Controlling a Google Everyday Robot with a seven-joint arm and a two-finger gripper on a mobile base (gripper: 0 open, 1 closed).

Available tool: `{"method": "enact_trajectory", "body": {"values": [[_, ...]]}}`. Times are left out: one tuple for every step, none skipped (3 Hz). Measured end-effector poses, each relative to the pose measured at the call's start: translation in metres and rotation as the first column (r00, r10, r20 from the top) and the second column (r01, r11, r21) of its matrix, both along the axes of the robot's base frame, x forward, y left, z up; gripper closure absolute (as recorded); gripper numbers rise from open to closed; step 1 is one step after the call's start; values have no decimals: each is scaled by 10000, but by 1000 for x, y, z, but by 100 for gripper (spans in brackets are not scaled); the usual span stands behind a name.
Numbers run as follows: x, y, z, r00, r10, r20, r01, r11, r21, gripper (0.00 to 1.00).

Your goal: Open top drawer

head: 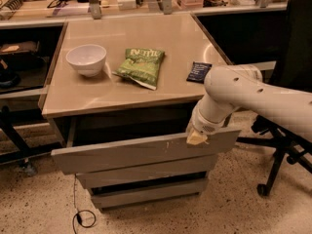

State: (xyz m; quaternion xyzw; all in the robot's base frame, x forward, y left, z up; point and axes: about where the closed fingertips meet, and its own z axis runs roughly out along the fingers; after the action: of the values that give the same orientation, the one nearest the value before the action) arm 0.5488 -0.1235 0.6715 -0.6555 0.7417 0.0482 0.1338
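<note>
The top drawer (pixel 131 152) is the widest grey front panel, slanted, with pale scratches right of centre. It stands pulled out well past the two narrower grey drawer fronts (pixel 146 172) below it, with a dark gap behind its top edge. My gripper (pixel 196 138) sits at the drawer's top edge, right of centre, with its pale tip on the panel's rim. The white arm comes in from the right.
On the tan counter (pixel 97 94) sit a white bowl (pixel 87 59), a green chip bag (pixel 141 66) and a small dark packet (pixel 199 71). A black office chair (pixel 287 145) stands at the right. A cable (pixel 83 217) lies on the speckled floor.
</note>
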Motion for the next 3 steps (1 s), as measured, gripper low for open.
{"method": "enact_trajectory", "body": {"values": [[-12,-4,1,9999,-94,-38,94,10000,18,100],[-36,-10,3,9997,-203,-148,203,9998,55,100],[-37,-10,3,9997,-203,-149,204,9998,54,100]]}}
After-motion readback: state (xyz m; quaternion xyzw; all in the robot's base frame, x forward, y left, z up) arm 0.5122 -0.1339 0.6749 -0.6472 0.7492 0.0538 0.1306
